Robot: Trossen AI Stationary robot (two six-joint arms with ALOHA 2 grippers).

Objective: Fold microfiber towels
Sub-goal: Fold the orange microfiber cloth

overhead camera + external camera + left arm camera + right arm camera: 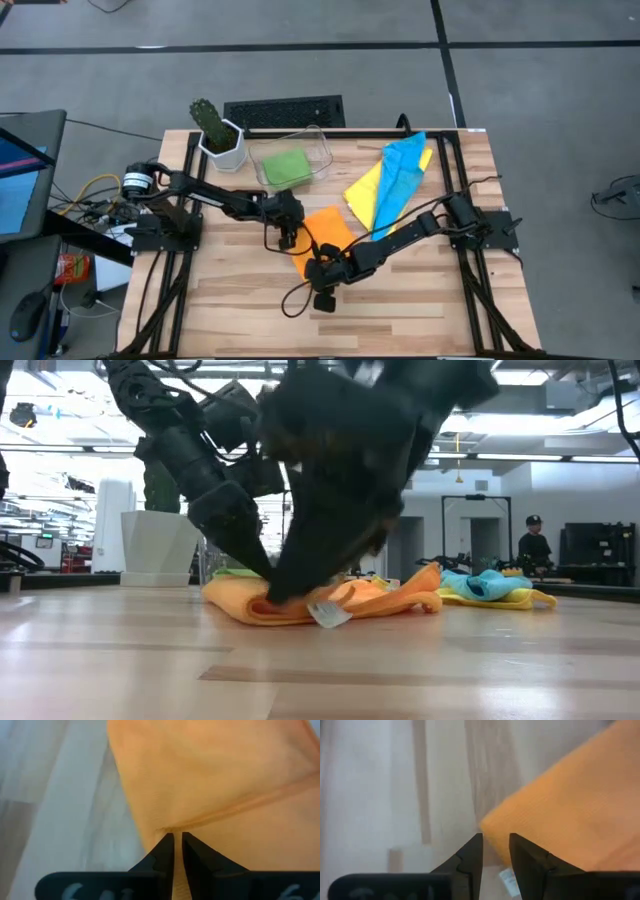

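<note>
- The green towel [285, 166] sits folded in the clear bin [322, 150] at the back of the table [420, 300].
- The left claw [286, 236] is pinched on the orange towel's [325, 232] edge.
- The orange towel lies mid-table, partly folded and lumpy.
- The right claw [316, 268] is part open by its near corner.
- The blue towel [403, 172] lies crumpled over the yellow towel [362, 190], to the right.
</note>
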